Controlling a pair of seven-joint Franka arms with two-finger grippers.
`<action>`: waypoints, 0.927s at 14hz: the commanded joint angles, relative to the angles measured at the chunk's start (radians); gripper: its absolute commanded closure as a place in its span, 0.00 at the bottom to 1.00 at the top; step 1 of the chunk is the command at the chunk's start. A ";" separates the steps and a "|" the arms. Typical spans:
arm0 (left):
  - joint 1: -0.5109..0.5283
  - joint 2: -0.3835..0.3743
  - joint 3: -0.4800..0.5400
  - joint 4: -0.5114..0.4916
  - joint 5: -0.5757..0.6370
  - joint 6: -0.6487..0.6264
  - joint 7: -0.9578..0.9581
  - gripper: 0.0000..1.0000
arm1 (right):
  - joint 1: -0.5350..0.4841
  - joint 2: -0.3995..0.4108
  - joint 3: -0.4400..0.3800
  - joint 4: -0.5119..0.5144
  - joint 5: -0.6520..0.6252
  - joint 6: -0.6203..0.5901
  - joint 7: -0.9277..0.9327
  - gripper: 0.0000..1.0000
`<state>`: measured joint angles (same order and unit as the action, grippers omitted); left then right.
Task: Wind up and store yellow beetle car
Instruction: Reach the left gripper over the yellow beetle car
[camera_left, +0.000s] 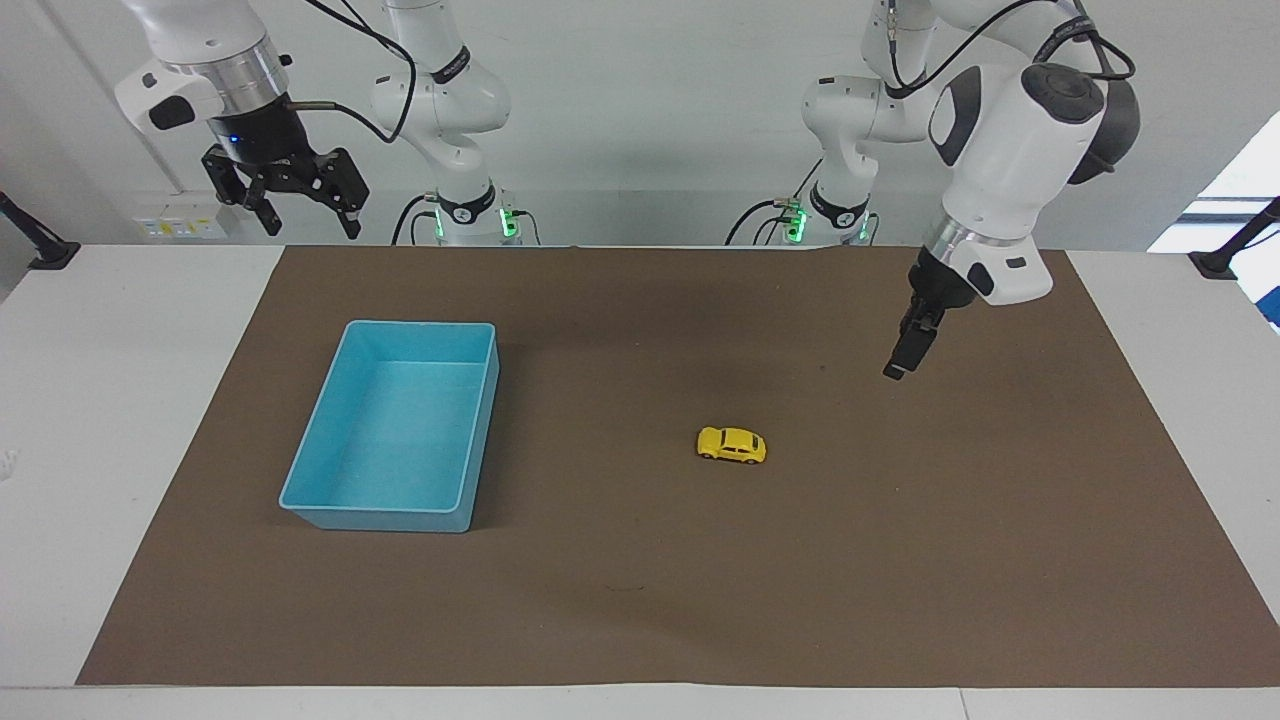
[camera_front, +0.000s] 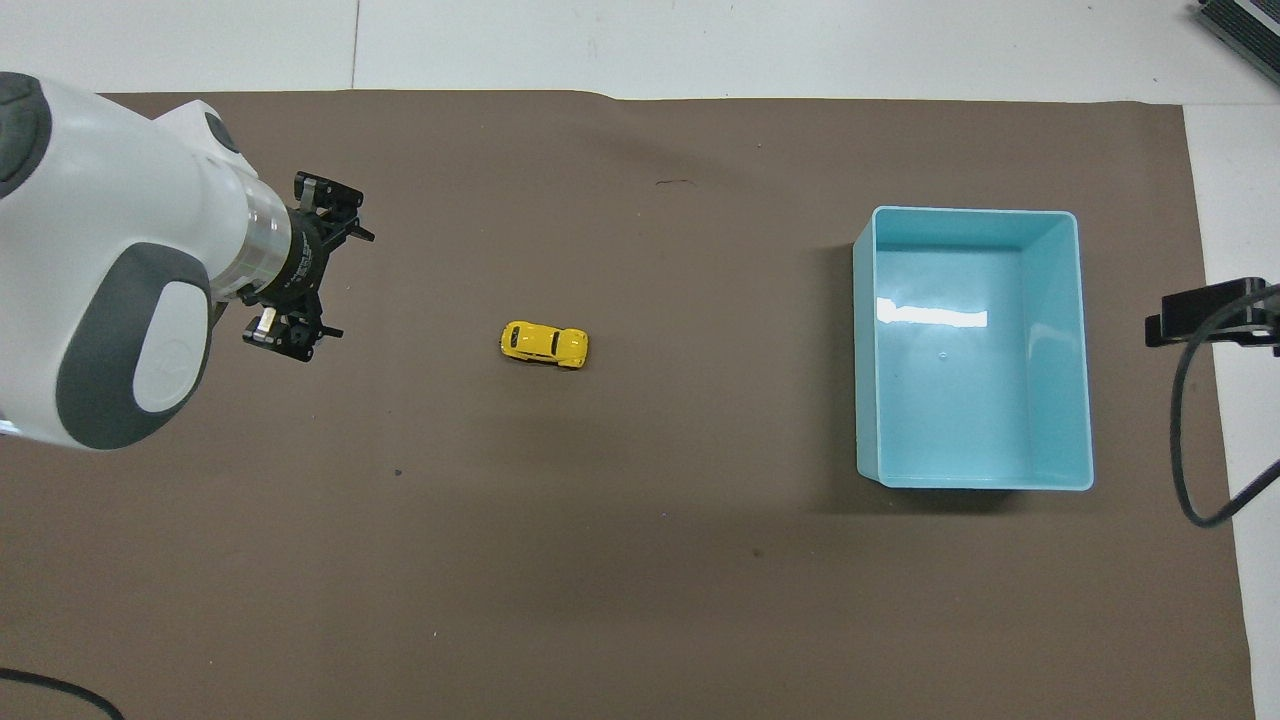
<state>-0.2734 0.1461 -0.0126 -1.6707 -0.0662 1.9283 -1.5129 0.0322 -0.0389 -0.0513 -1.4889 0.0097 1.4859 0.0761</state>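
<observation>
The yellow beetle car (camera_left: 732, 445) stands on its wheels on the brown mat near the middle of the table; it also shows in the overhead view (camera_front: 544, 344). The empty blue bin (camera_left: 390, 518) sits toward the right arm's end, also in the overhead view (camera_front: 866, 350). My left gripper (camera_left: 893, 368) hangs open and empty over the mat, between the car and the left arm's end, apart from the car; the overhead view (camera_front: 342, 282) shows its spread fingers. My right gripper (camera_left: 311, 226) is open and empty, raised and waiting at the right arm's end.
The brown mat (camera_left: 640, 600) covers most of the white table (camera_left: 110, 400). A black cable (camera_front: 1190, 430) hangs by the right gripper beside the bin. A dark device (camera_front: 1240, 25) lies at the table's farthest corner at the right arm's end.
</observation>
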 joint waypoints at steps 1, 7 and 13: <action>-0.024 0.012 0.014 -0.009 -0.038 0.038 -0.126 0.00 | -0.011 -0.010 0.004 -0.005 0.015 -0.003 0.004 0.00; -0.089 0.110 0.017 -0.006 -0.046 0.136 -0.307 0.00 | -0.011 -0.010 0.004 -0.005 0.015 -0.003 0.004 0.00; -0.162 0.199 0.017 -0.009 -0.033 0.215 -0.458 0.00 | -0.011 -0.010 0.002 -0.005 0.015 -0.003 0.004 0.00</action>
<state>-0.3918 0.3263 -0.0119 -1.6744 -0.0999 2.1109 -1.9302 0.0322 -0.0389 -0.0514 -1.4889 0.0097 1.4859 0.0761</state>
